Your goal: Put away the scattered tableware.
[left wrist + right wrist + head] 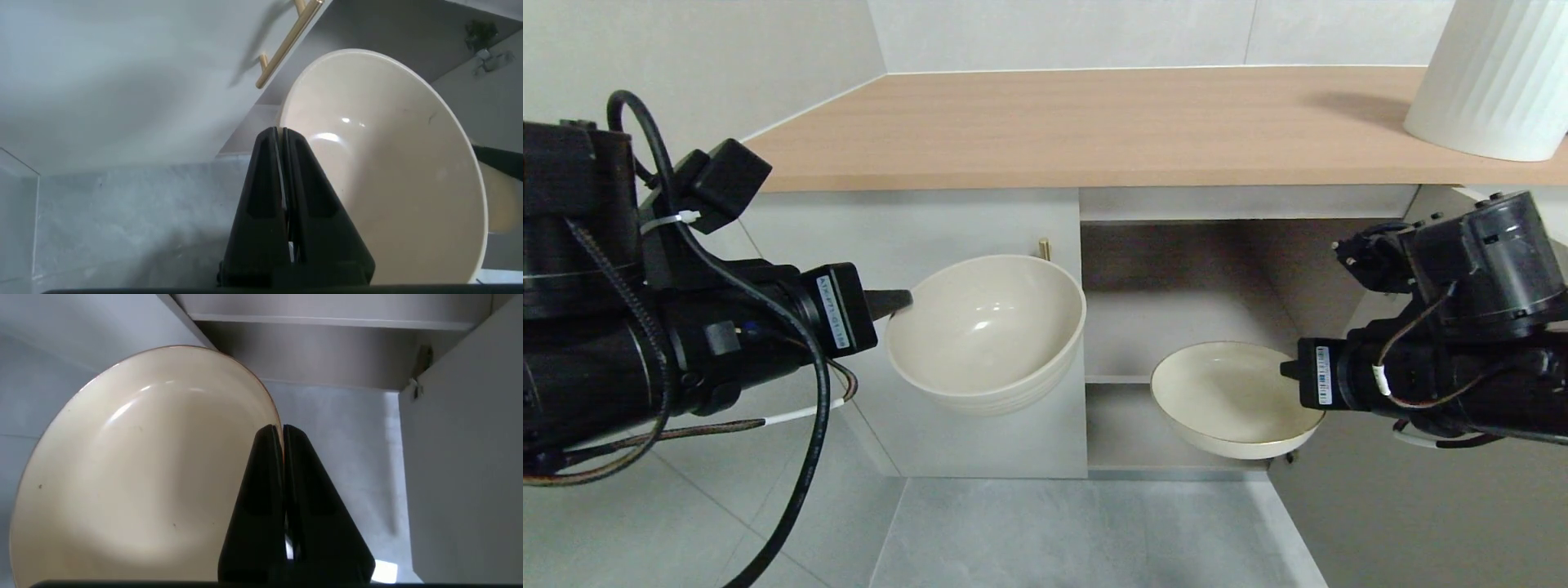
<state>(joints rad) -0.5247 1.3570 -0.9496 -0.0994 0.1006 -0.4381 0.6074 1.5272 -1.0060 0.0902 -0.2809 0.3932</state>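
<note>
A deep cream bowl [987,331] hangs in the air before the closed left cabinet door [915,237]. My left gripper [900,300] is shut on its rim; the same bowl [392,163] and gripper [283,143] show in the left wrist view. A shallow cream plate [1229,396] hangs tilted before the open right cabinet bay [1176,278]. My right gripper [1289,369] is shut on its rim, as the right wrist view shows with the plate [139,465] and gripper [282,437].
The open bay holds a shelf [1117,379] with free room above and below. A wooden countertop [1094,122] runs above, with a white ribbed container [1494,77] at its right end. The open cabinet door [1372,523] stands at right. Grey floor tiles [1078,531] lie below.
</note>
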